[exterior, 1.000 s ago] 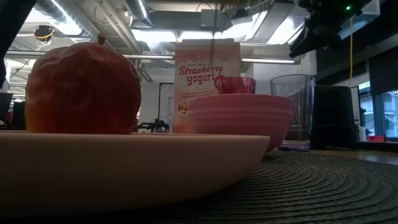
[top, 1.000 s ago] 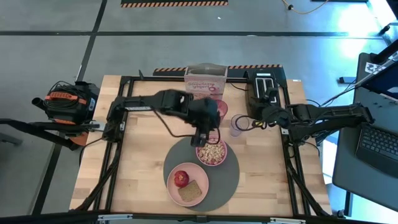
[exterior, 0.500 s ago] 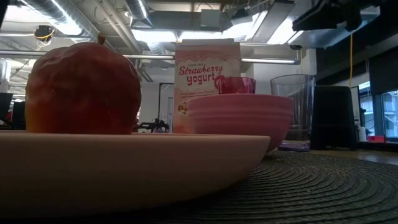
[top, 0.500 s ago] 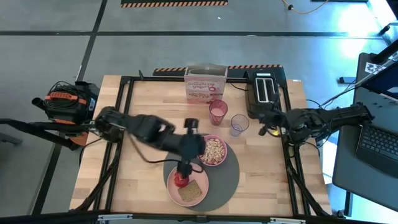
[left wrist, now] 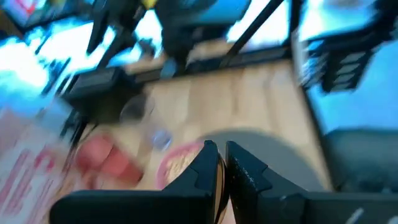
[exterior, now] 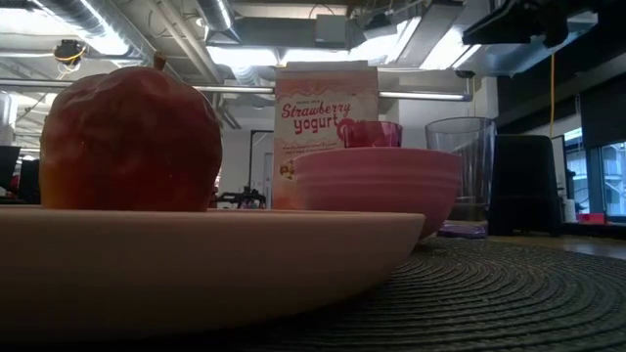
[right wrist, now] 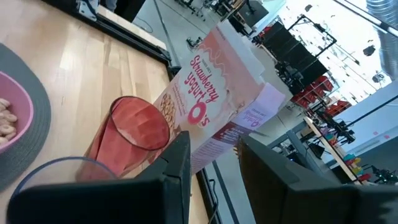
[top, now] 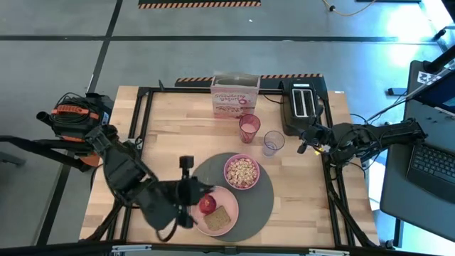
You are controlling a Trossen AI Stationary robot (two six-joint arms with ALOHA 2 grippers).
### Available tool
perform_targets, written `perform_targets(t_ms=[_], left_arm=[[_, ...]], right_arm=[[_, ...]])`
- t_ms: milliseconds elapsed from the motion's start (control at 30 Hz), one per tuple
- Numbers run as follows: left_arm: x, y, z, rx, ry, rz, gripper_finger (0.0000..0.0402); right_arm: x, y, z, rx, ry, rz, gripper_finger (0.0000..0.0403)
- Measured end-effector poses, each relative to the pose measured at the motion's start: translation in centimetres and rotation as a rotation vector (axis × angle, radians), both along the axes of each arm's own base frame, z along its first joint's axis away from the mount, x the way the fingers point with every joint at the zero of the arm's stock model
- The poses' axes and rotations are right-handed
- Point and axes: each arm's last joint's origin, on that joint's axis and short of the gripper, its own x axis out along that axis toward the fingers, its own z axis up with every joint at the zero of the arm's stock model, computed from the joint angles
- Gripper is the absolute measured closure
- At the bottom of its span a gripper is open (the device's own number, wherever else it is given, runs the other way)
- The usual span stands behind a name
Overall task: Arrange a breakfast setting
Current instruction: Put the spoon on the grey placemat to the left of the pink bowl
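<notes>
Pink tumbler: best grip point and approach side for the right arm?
Grip the pink tumbler across its upper wall, coming from the right gripper side but angled behind the clear glass. It stands upright and tapers; the cereal box crowds its far side.

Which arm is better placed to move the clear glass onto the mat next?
The right. Its gripper waits beside the clear glass, fingers open. The left gripper is by the plate at the near side of the mat.
</notes>
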Motion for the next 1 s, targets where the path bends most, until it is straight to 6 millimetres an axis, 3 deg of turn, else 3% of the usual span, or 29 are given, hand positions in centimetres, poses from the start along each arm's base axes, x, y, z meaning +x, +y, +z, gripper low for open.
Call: perform_targets(t_ms=[200, 367, 533, 733, 1000], left_arm=[[1.6, 0.0, -0.7, -0.074, -0.144, -0.315, 0.0385], [2.0, 4.5, -2.5, -0.049, -0.169, -0.296, 0.0386], [-0.3, 9.6, -3.8, -0.095, -0.266, -0.219, 0.0386], [-2.9, 13.9, -9.7, -0.209, -0.318, -0.041, 0.0386], [-3.1, 14.2, -16.5, -0.303, -0.373, 0.069, 0.0386]], right_arm=[[0.1, 0.0, 0.3, -0.011, -0.027, 0.004, 0.0299], [0.1, 0.0, 0.3, -0.012, -0.025, 0.004, 0.0299], [0.1, 0.0, 0.2, -0.021, -0.011, 0.005, 0.0299], [0.0, 0.0, 0.1, -0.037, 0.012, 0.008, 0.0299], [0.0, 0.0, 0.1, -0.037, 0.013, 0.007, 0.0299]])
